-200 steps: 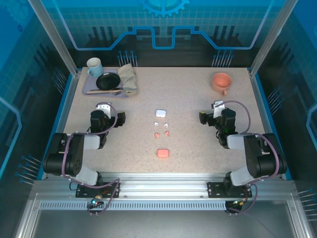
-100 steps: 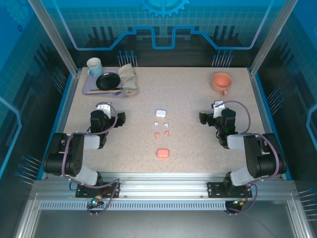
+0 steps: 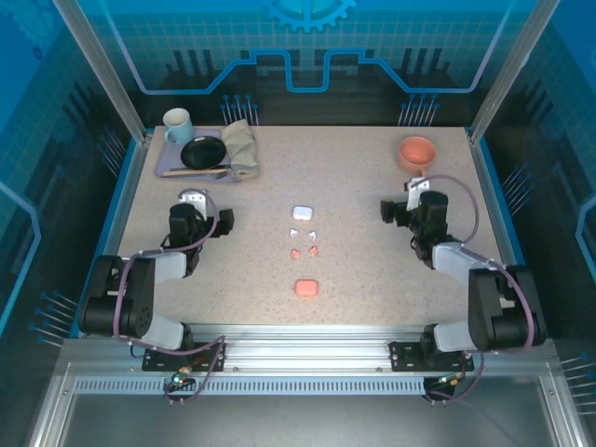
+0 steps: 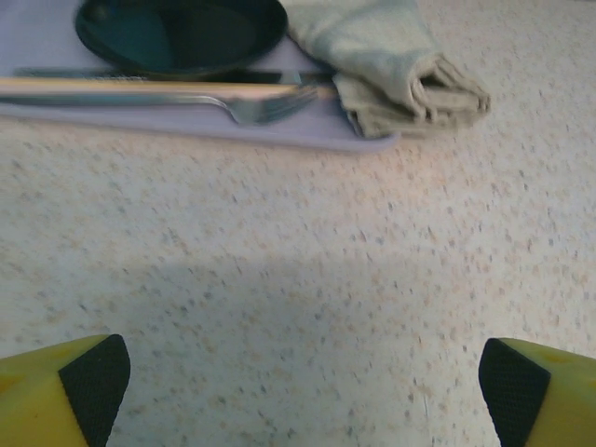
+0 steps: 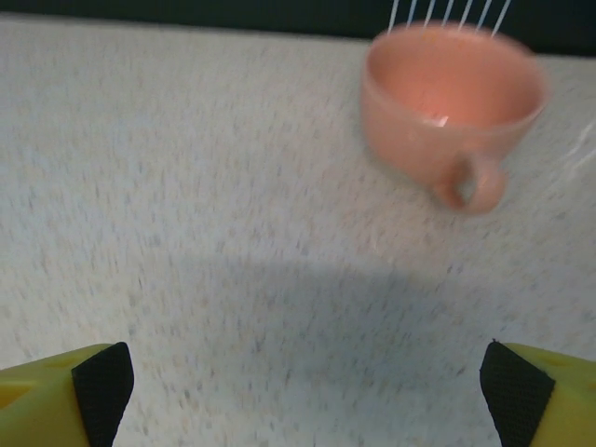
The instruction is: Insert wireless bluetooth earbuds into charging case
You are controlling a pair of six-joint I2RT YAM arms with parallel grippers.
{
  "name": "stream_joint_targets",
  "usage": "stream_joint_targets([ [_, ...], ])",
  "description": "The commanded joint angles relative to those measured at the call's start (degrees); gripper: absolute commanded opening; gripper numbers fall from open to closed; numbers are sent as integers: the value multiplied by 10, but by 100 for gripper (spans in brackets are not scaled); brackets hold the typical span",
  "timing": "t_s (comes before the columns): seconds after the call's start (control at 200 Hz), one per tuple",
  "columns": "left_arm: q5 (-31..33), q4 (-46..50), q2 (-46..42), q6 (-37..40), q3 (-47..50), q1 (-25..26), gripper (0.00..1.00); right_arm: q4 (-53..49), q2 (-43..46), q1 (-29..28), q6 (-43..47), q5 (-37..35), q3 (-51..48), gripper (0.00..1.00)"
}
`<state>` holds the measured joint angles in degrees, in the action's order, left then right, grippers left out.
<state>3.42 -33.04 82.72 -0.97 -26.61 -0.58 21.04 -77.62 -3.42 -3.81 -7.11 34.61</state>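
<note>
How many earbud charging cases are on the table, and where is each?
2. A small white rounded plastic case lies mid-table, just beyond the four tiny earbuds; a coral-pink rounded case lies on their near side, toward the arms' bases. None seems hidden.

Bright even light w/ soft shadows; pink cup [image 5: 452,102] blurry

Robot lab cell, aluminium frame [image 3: 101,70], blue printed walls [image 3: 391,47], speckled table [image 3: 372,279]
</note>
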Motion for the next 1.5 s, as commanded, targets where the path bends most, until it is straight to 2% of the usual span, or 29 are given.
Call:
stream_joint_targets([
  [0.0, 58, 122, -62, -27, -59, 6, 99, -177, 56, 9, -102, -25, 80, 100],
  [0.07, 77, 188, -89, -58, -86, 6, 99, -286, 64, 33, -199, -26, 137, 100],
  [0.13, 90, 273, -103, -94, -124, 7, 99, -363, 48, 69, -235, 61, 193, 100],
  [0.275, 88, 440, -122, -197, -198, 18, 99, -467, 37, 69, -231, 176, 254, 100],
  [0.37, 64, 528, -133, -262, -230, 24, 99, -528, 53, 10, -251, 177, 264, 97],
  [0.46, 17, 578, -146, -297, -242, 32, 99, -587, 52, -86, -284, 133, 276, 93],
  [0.53, 5, 604, -158, -320, -240, 42, 99, -615, 44, -167, -332, 96, 278, 91],
  [0.73, -31, 611, -200, -370, -211, 57, 99, -665, -39, -372, -475, 10, 305, 88],
  [0.91, -44, 621, -204, -379, -218, 59, 99, -737, -177, -486, -557, -56, 397, 88],
  [1.176, -51, 618, -197, -367, -212, 59, 99, -765, -298, -546, -586, -55, 480, 89],
  [1.496, -65, 611, -207, -354, -200, 59, 99, -725, -323, -561, -624, -42, 430, 89],
])
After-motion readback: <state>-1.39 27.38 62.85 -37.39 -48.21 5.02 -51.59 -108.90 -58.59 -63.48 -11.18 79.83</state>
